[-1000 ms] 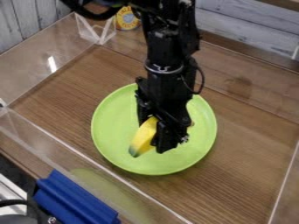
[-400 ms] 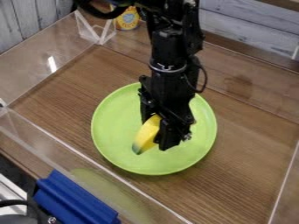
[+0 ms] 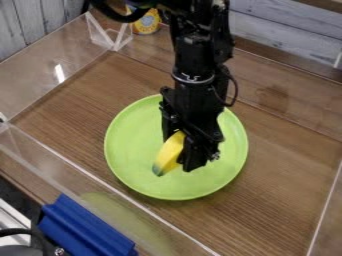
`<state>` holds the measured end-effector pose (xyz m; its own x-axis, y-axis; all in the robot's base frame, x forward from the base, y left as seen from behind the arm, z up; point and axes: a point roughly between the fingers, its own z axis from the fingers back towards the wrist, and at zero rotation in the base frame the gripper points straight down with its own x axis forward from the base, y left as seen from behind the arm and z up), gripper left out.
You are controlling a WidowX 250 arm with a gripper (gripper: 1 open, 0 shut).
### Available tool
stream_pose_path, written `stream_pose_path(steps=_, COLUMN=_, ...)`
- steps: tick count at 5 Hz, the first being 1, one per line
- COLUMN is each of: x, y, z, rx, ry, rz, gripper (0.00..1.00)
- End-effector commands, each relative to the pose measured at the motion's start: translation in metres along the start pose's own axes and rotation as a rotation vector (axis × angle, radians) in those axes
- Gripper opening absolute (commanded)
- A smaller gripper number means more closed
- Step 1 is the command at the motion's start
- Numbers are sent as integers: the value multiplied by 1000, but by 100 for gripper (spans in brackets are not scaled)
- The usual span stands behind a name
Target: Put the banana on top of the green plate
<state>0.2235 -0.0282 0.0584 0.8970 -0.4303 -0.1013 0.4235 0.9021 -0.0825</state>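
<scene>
- The gripper, a black metal claw on a black jointed arm (image 3: 195, 85), has shifted only slightly from a second ago, a little to the right in the view; the plate has not moved.
- The small curved yellow toy banana (image 3: 168, 153) with a dark green tip sits at the claw's fingers, over the large round lime-green plastic plate (image 3: 138, 165). It moved very little with the claw, and its free end points toward the near rim.
- Whether the fingers pinch the banana or merely stand against it I cannot tell — black parts hide the contact. Nor can I see if its underside touches the plate.
- For the task, the place looks right: the banana is well inside the rim. What seems left is to lower it if need be, let go and lift away; a finger catching it could drag it or roll it.
- Nearest the camera, a blue ribbed block (image 3: 87, 232) stands at the lower left, outside a clear plastic wall.
- Under the plate lies a brown wood-grain surface (image 3: 274, 185).
- Farther back are a yellow round object (image 3: 146, 20), partly hidden by the arm, and grey-white wooden planks (image 3: 287, 38).
</scene>
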Motion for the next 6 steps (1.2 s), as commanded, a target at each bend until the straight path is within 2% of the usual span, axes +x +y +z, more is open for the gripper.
stream_pose_path(steps=1, x=9, y=6, z=10, rx=17, ry=-46, rz=8, gripper=0)
stream_pose_path(steps=3, x=9, y=7, z=7, rx=16, ry=-45, rz=20, gripper=0)
stream_pose_path(steps=4, x=9, y=7, z=5, rx=14, ry=-44, rz=26, gripper=100)
stream_pose_path(steps=6, x=9, y=7, z=5, rx=17, ry=-42, rz=41, gripper=100)
